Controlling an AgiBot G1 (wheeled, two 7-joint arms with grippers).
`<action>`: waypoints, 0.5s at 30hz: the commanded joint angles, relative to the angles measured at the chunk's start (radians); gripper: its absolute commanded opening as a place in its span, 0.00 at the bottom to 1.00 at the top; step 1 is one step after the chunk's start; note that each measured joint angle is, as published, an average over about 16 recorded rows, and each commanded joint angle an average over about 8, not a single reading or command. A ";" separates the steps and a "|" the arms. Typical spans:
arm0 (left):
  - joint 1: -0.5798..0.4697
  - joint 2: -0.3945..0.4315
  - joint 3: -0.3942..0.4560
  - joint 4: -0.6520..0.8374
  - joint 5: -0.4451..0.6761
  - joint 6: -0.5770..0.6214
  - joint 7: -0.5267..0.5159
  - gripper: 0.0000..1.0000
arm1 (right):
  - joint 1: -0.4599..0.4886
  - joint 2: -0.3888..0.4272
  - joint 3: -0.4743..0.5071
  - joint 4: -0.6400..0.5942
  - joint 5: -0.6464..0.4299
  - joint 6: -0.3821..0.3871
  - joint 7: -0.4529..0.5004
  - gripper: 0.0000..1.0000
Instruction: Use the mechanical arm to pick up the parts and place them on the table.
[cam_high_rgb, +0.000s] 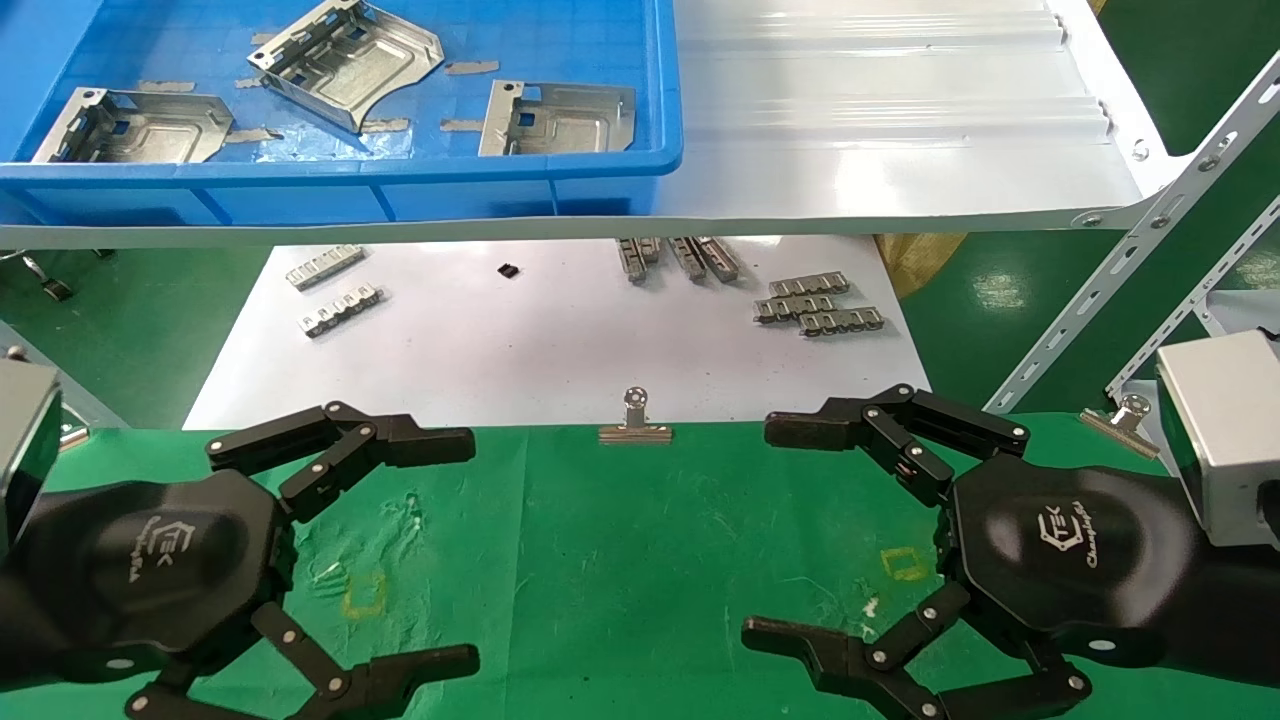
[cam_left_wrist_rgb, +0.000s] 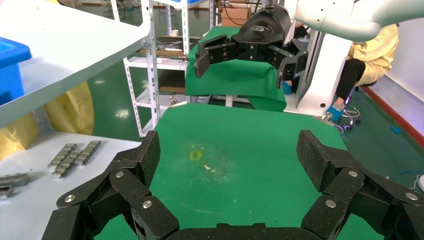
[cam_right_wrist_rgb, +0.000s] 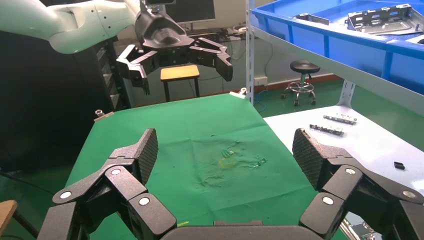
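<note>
Three silvery stamped parts lie in the blue tray (cam_high_rgb: 640, 165) on the white shelf: one at left (cam_high_rgb: 135, 128), one in the middle (cam_high_rgb: 350, 62), one at right (cam_high_rgb: 560, 118). My left gripper (cam_high_rgb: 470, 550) hovers open and empty over the green table (cam_high_rgb: 620, 560) at the near left. My right gripper (cam_high_rgb: 765, 530) hovers open and empty over it at the near right. Each wrist view looks across the cloth between its own open fingers (cam_left_wrist_rgb: 227, 155) (cam_right_wrist_rgb: 225, 155) at the other arm's gripper. Two yellow square outlines (cam_high_rgb: 363, 594) (cam_high_rgb: 905, 563) mark the cloth.
A white sheet (cam_high_rgb: 520, 340) behind the cloth holds several small toothed metal strips (cam_high_rgb: 815, 303) (cam_high_rgb: 330, 290). Binder clips (cam_high_rgb: 635, 420) (cam_high_rgb: 1125, 418) pin the cloth's far edge. A slotted shelf brace (cam_high_rgb: 1130, 260) slants down at the right. The shelf edge overhangs the sheet.
</note>
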 joint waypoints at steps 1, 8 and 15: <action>0.000 0.000 0.000 0.000 0.000 0.000 0.000 1.00 | 0.000 0.000 0.000 0.000 0.000 0.000 0.000 1.00; 0.000 0.000 0.000 0.000 0.000 0.000 0.000 1.00 | 0.000 0.000 0.000 0.000 0.000 0.000 0.000 1.00; 0.000 0.000 0.000 0.000 0.000 0.000 0.000 1.00 | 0.000 0.000 0.000 0.000 0.000 0.000 0.000 1.00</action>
